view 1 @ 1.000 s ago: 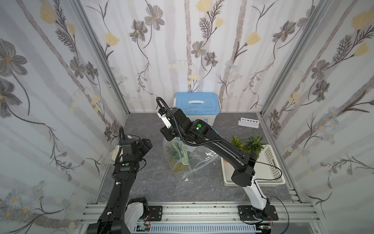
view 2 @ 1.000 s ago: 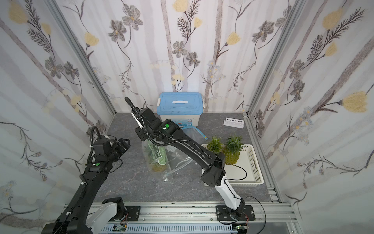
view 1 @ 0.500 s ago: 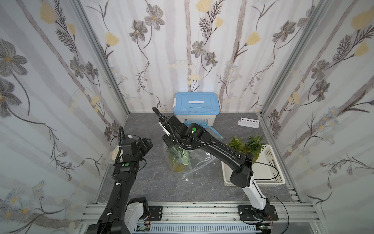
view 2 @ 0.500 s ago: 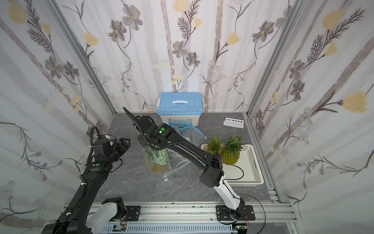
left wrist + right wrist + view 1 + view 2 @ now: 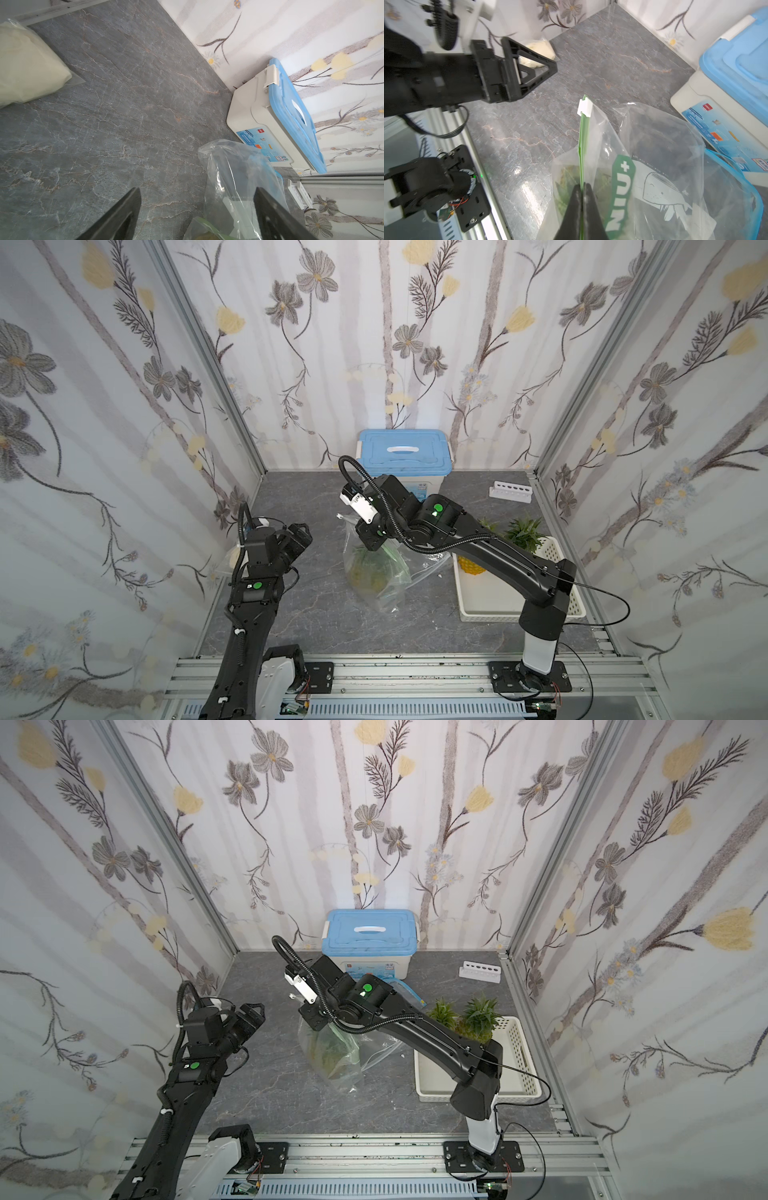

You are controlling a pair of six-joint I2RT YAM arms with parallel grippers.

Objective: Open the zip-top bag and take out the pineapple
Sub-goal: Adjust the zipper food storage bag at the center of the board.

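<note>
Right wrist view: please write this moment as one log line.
right gripper: shut on green seal of clear plastic zip-top bag; left gripper: open; yellow-green pineapple: inside bag; white slider: on seal

Right hand point(image 5: 582, 186) pinched closed, left hand point(image 5: 197, 190) spread

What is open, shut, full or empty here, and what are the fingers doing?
Zip-top bag, zipped shut, standing, top edge pinched.
Pineapple, inside the zip-top bag.
Right gripper, fingers shut on the zip strip.
Left gripper, fingers open, empty.
Blue-lidded box, lid on.
White basket, holding two pineapples.
</note>
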